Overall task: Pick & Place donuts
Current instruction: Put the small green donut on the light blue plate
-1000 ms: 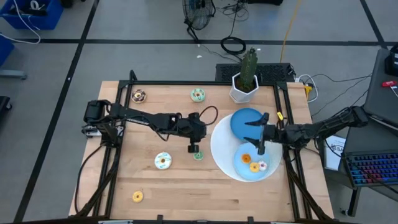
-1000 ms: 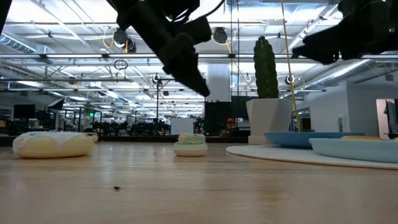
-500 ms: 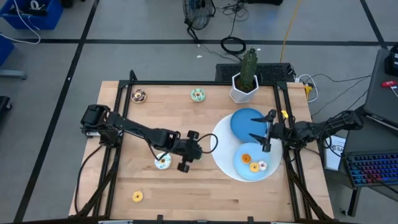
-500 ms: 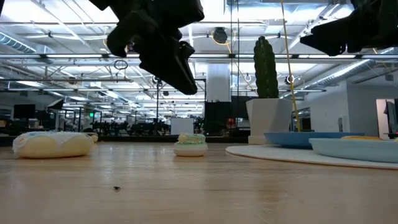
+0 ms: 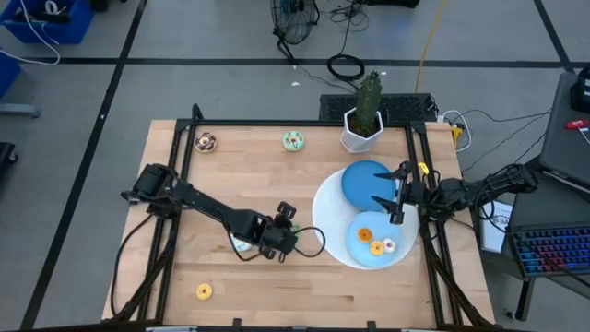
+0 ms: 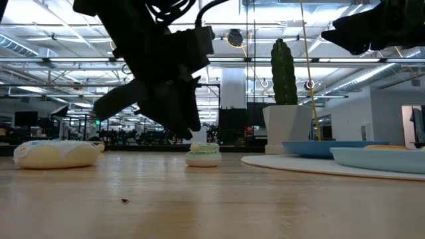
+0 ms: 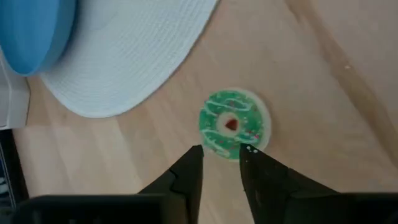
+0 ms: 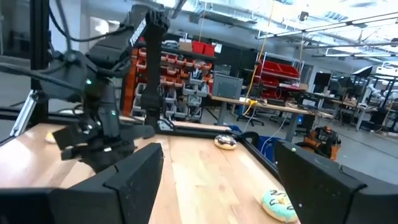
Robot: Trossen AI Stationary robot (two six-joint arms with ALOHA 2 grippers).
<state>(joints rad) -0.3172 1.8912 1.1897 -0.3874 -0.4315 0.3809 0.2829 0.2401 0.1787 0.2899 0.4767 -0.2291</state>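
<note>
Since a second ago, the left gripper has been swinging from the worktop's middle down toward the lower centre of the high view, and the green donut that was lying just below it is now mostly hidden from above. In the left wrist view, that green donut is lying flat on the worktop, just beyond the jaws' tips, beside the white disc; the jaws are standing slightly apart with nothing between them. In the high view, the white donut is peeking out from under the left arm, just left of the gripper.

The right gripper is hanging over the disc's right side, between the two blue plates, and has barely been shifting; its jaws are spread wide and empty.

The upper plate is bare, while the lower plate is carrying an orange donut, a yellow one and a pink one.

Other donuts are lying loose: a chocolate one at the worktop's upper left, a mint-green one at top centre, and an orange-yellow one at lower left.

A potted cactus is standing at the upper right corner of the worktop.
</note>
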